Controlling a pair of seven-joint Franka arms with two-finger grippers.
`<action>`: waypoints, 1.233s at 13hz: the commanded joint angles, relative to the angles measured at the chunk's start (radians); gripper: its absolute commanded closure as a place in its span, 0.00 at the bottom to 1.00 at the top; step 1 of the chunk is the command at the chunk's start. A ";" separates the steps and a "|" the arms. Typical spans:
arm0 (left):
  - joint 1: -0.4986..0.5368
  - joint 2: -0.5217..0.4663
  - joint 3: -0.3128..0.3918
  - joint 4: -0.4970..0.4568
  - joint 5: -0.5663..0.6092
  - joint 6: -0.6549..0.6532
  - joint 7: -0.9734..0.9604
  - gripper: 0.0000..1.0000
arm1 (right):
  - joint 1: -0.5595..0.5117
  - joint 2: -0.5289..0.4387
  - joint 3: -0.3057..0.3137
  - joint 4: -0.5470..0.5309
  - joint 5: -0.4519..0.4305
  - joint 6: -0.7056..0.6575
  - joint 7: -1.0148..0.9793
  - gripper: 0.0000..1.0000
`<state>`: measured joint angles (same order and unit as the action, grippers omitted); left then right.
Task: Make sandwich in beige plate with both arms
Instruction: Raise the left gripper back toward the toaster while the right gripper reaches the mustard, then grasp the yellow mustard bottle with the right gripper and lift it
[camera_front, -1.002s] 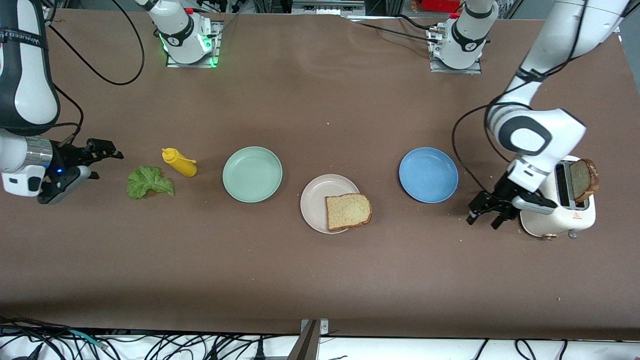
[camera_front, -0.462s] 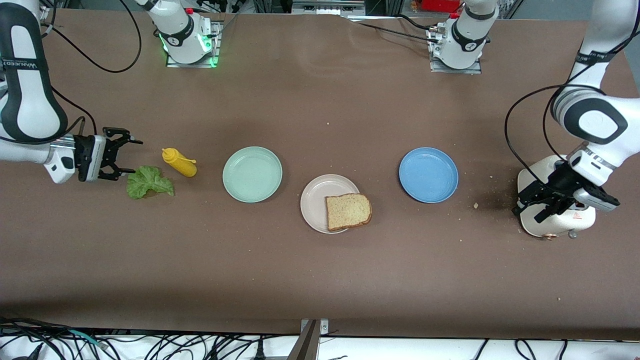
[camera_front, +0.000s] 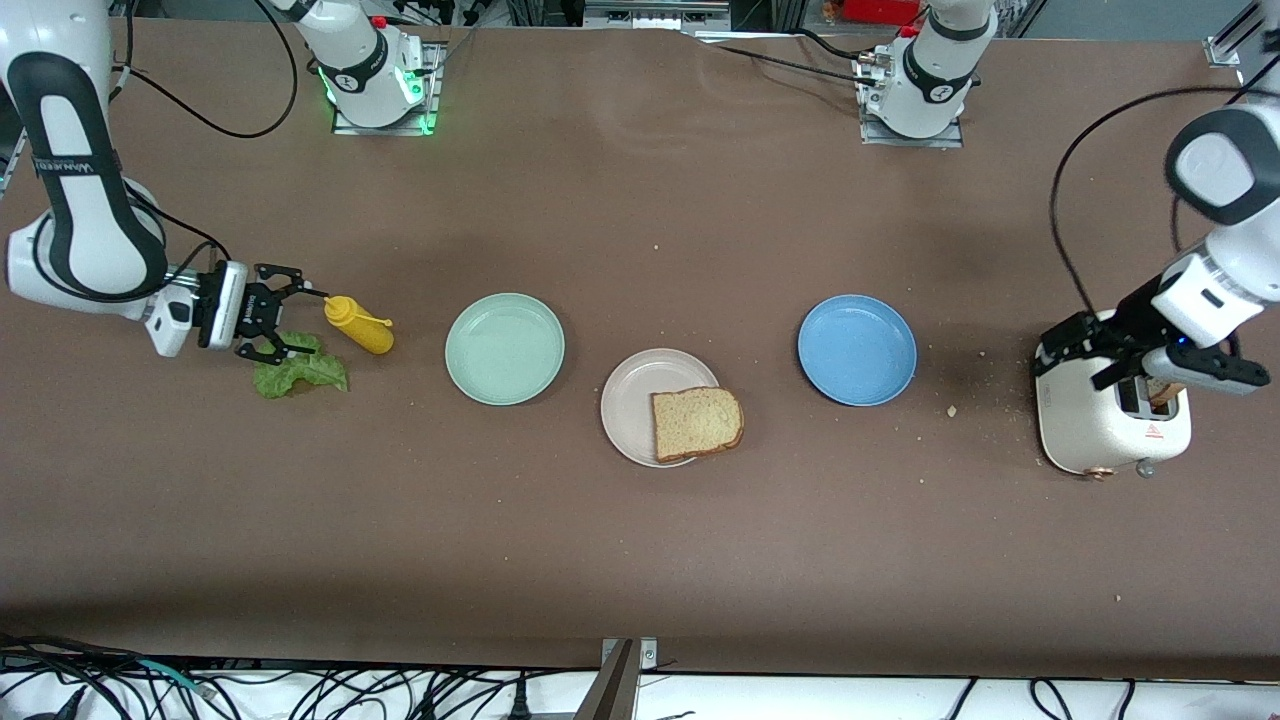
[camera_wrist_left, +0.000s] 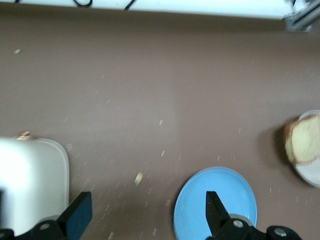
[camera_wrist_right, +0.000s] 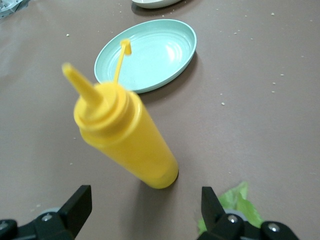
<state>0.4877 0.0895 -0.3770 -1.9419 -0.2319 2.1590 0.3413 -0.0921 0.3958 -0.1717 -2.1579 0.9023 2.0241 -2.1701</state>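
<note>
One bread slice (camera_front: 697, 422) lies on the beige plate (camera_front: 630, 395) and overhangs its rim; both also show in the left wrist view, slice (camera_wrist_left: 301, 146) and plate (camera_wrist_left: 312, 175). A second slice (camera_front: 1160, 392) barely shows in the toaster (camera_front: 1085, 430) slot. The lettuce leaf (camera_front: 300, 372) lies on the table near the right arm's end. My right gripper (camera_front: 285, 320) is open and empty, over the lettuce's edge beside the yellow bottle (camera_front: 360, 328); its view shows the gripper (camera_wrist_right: 145, 207), the bottle (camera_wrist_right: 130, 140) and the lettuce (camera_wrist_right: 240, 205). My left gripper (camera_front: 1072, 365) is open and empty over the toaster, seen too in its own view (camera_wrist_left: 145, 215).
A mint-green plate (camera_front: 505, 348) stands between the bottle and the beige plate. A blue plate (camera_front: 857, 350) stands between the beige plate and the toaster. Crumbs lie on the table near the toaster. The toaster (camera_wrist_left: 30, 185) and blue plate (camera_wrist_left: 215, 200) show in the left wrist view.
My right gripper has moved toward the lettuce and bottle. My left gripper has moved from beside the toaster to over it, hiding most of the slice in the slot.
</note>
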 joint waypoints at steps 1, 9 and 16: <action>-0.038 -0.013 0.038 0.127 0.178 -0.228 -0.057 0.00 | -0.008 0.032 0.006 -0.019 0.079 0.009 -0.109 0.03; -0.325 -0.011 0.277 0.356 0.284 -0.539 -0.277 0.00 | 0.032 0.052 0.014 -0.057 0.239 0.021 -0.194 0.08; -0.327 -0.007 0.273 0.357 0.246 -0.541 -0.361 0.00 | 0.061 0.060 0.015 -0.056 0.280 0.050 -0.204 0.79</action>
<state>0.1708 0.0687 -0.1157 -1.6146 0.0375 1.6430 -0.0048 -0.0457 0.4569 -0.1577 -2.2020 1.1481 2.0438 -2.3424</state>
